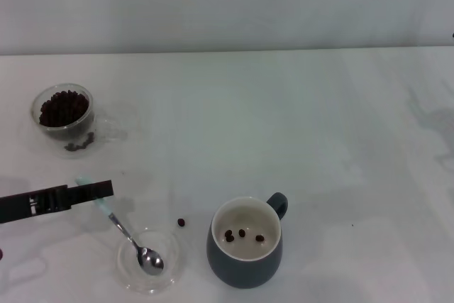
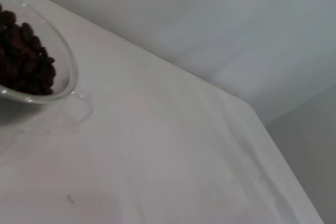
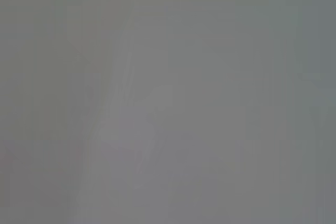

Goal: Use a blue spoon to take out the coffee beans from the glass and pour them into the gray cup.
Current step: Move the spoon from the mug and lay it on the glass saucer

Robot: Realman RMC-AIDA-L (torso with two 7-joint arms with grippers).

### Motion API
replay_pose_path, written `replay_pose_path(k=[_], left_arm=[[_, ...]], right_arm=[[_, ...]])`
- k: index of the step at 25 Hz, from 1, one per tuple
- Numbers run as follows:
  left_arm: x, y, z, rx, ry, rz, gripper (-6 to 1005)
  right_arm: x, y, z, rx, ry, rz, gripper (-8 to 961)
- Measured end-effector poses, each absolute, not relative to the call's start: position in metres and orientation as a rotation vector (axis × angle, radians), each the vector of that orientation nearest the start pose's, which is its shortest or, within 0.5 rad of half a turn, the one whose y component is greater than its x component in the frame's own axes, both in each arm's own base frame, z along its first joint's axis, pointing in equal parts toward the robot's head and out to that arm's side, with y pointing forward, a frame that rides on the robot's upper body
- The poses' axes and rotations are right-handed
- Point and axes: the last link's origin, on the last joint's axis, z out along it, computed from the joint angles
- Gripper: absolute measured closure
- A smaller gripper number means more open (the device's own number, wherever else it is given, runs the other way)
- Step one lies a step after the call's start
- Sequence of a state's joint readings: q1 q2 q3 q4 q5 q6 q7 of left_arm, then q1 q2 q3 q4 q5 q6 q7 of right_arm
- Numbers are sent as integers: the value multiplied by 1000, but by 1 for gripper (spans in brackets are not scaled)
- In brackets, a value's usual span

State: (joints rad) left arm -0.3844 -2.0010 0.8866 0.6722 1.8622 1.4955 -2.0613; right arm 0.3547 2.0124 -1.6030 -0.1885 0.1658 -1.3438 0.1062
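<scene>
Left gripper (image 1: 96,190), finger state unclear, over blue spoon (image 1: 128,235) handle near desk's front-left edge; misgrip could flick it.

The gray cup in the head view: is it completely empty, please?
No, the gray cup has four dark coffee beans lying on its cream-white bottom.

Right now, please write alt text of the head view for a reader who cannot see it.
The left claw reaches over the blue spoon, whose bowl rests in a clear dish. The gray cup holds four coffee beans; the glass is far left.
</scene>
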Motion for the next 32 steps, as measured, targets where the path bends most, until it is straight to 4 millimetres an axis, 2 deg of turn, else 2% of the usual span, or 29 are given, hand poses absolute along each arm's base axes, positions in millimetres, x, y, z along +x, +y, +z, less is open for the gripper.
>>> replay_pose_path(k=[7, 16, 32], left_arm=[[-313, 299, 14, -2358, -1641, -732, 813], [-322, 297, 0, -2300, -1704, -712, 802], [-321, 295, -10, -2247, -1798, -752, 762]], right_arm=[[343, 319, 56, -1490, 249, 680, 220], [342, 318, 54, -1504, 247, 679, 220], [341, 318, 48, -1532, 248, 678, 220]])
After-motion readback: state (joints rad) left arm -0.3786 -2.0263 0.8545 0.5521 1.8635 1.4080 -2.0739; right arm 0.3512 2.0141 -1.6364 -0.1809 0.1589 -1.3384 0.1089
